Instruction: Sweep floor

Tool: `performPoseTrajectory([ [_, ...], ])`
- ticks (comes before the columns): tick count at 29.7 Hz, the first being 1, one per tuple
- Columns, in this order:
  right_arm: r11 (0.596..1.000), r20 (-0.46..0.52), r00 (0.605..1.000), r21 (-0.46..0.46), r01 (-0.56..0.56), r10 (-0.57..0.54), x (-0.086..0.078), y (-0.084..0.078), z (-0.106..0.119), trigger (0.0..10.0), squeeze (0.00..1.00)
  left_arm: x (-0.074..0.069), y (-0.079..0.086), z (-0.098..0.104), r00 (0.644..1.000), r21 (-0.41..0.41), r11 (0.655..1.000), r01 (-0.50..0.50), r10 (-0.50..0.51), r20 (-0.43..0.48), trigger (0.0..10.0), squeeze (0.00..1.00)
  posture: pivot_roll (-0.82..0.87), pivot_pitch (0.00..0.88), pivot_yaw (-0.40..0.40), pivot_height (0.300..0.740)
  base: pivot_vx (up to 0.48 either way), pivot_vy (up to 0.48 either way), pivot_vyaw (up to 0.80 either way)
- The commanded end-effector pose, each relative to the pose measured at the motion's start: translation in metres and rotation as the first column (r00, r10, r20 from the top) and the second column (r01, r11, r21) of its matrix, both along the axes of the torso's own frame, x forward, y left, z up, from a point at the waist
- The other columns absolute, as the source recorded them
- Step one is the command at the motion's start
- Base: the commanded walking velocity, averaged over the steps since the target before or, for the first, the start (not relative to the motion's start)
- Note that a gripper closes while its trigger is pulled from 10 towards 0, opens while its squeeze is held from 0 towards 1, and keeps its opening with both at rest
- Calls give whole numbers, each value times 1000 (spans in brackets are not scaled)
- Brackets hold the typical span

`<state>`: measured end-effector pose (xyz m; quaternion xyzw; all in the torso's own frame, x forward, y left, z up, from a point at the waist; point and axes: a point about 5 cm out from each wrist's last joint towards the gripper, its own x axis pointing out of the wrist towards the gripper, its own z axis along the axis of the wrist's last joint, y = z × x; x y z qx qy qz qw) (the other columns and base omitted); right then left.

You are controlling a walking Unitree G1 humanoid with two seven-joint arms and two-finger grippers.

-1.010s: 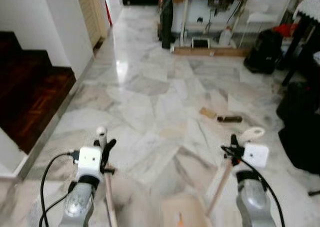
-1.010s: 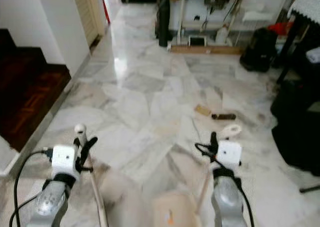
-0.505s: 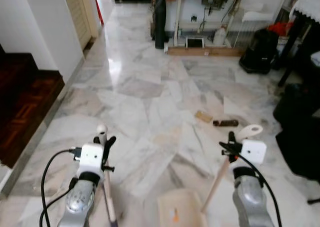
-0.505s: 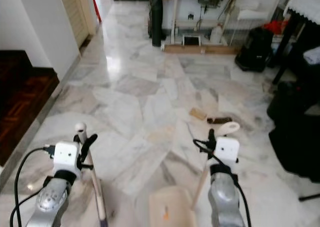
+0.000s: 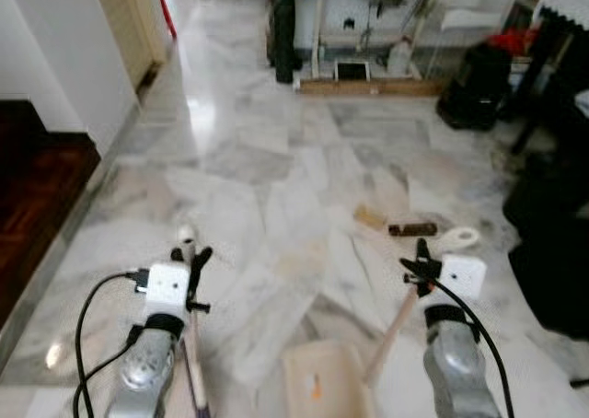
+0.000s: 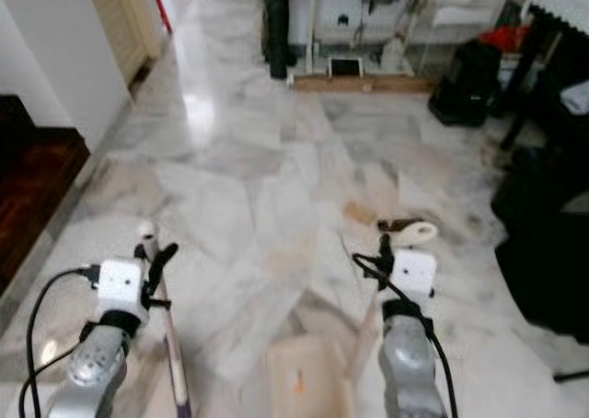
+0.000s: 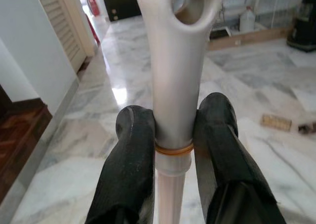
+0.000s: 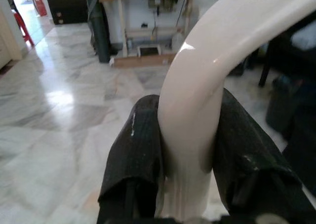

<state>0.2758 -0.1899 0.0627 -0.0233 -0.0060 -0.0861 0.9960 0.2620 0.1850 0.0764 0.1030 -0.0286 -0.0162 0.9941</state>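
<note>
We stood on a marble floor (image 5: 276, 151) that spread out ahead of both claws, with a dark wooden step (image 5: 37, 188) off beyond our left claw and black bags (image 5: 552, 252) beyond our right. Our left gripper (image 7: 173, 135) was clenched on the broom handle (image 7: 175, 86), its two fingers (image 7: 131, 174) pressed to either side just under the hanging eye. Our right gripper (image 8: 190, 135) was clamped on the curved top of the dustpan handle (image 8: 197, 86), and the beige dustpan (image 5: 322, 390) sat on the floor below and between the two claws. Ahead of the right claw lay the litter: a dark stick-like piece (image 5: 412, 228) and just beside it a small tan block (image 5: 370, 218). We judged the risk to be a long stroke scattering those pieces toward the bags, or the tilted dustpan handle letting the pan lip lift so the debris slid under it.
</note>
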Motion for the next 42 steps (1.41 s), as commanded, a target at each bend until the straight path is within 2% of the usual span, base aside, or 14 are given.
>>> performPoseTrajectory([
  [1, 1000, 50, 999, 6, -12, 11, 6, 6, 11, 10000, 0, 2, 6, 7, 999, 24, 1000, -12, 11, 31, 10000, 0, 55, 59, -26, 740, 352, 0, 0],
  [42, 999, 57, 998, 14, -40, 39, 9, 13, 11, 10000, 0, 2, 3, 6, 999, 13, 1000, -2, 1, 37, 10000, 0, 57, 16, -24, 740, 355, 0, 0],
])
